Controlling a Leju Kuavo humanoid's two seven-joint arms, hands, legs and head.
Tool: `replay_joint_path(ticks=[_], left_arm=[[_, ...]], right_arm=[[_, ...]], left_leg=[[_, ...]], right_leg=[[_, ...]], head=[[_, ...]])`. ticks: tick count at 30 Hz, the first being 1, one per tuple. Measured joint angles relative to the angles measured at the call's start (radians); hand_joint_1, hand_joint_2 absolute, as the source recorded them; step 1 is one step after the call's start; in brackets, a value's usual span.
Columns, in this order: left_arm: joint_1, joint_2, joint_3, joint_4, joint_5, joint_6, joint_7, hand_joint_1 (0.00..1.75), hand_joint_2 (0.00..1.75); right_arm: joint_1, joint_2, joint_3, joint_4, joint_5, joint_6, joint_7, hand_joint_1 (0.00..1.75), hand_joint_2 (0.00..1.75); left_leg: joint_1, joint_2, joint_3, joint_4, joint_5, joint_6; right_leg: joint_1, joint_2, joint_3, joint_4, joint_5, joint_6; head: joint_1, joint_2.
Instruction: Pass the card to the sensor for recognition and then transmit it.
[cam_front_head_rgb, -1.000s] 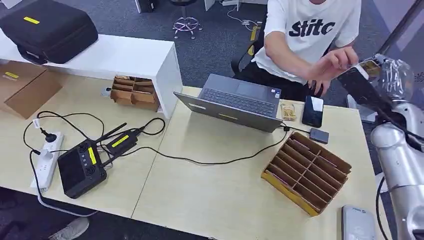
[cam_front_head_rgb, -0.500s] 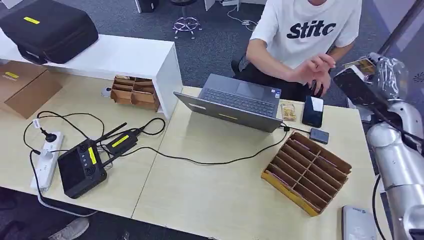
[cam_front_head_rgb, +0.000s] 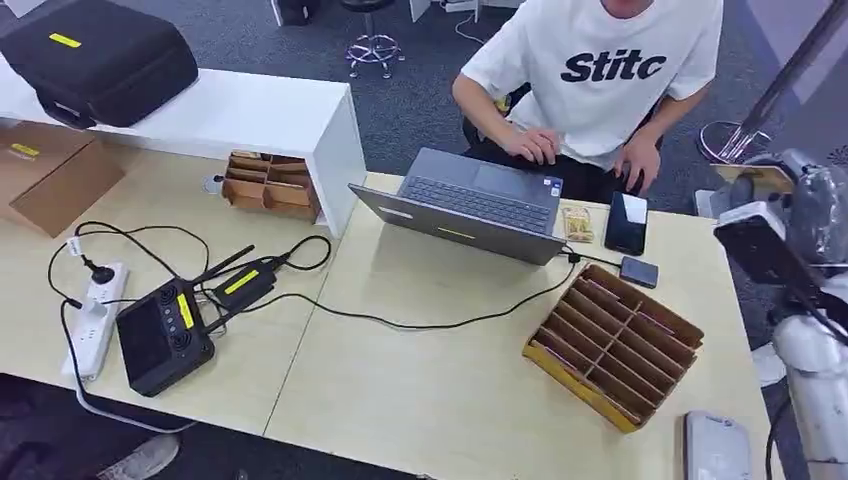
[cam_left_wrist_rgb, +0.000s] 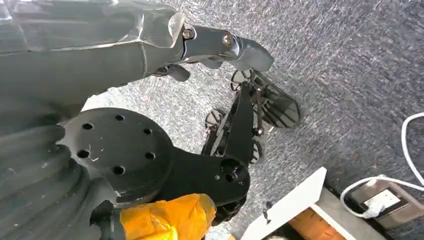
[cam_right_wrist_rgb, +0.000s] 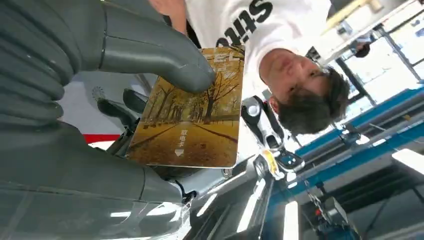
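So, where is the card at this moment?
The card is held in the right hand, raised at the right of the head view beyond the table edge, near the person.

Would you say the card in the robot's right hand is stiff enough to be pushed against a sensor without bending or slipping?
Probably stiff: the card lies flat with straight edges in the right hand. Its face looks glossy, so it may slide under the thumb if pressed hard. It looks thin, hence likely light.
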Motion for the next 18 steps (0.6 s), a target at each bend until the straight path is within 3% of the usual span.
replay_joint_path(ticks=[9, 18], left_arm=[[0.009, 0.001, 0.015, 0.0, 0.014, 0.002, -0.005, 0.0, 1.75], [0.009, 0.002, 0.033, 0.0, 0.024, 0.003, -0.009, 0.0, 1.75]], right_arm=[[0.213, -0.07, -0.173, -0.199, -0.06, -0.037, -0.051, 1.75, 1.75], [0.403, -0.079, -0.34, -0.299, -0.093, -0.03, -0.095, 1.75, 1.75]], left_leg=[[0.0, 0.0, 0.0, 0.0, -0.001, 0.0], [0.0, 0.0, 0.0, 0.0, -0.001, 0.001]], right_leg=[[0.0, 0.0, 0.0, 0.0, 0.0, 0.0], [0.0, 0.0, 0.0, 0.0, 0.0, 0.0]], head=[[0.0, 0.0], [0.0, 0.0]])
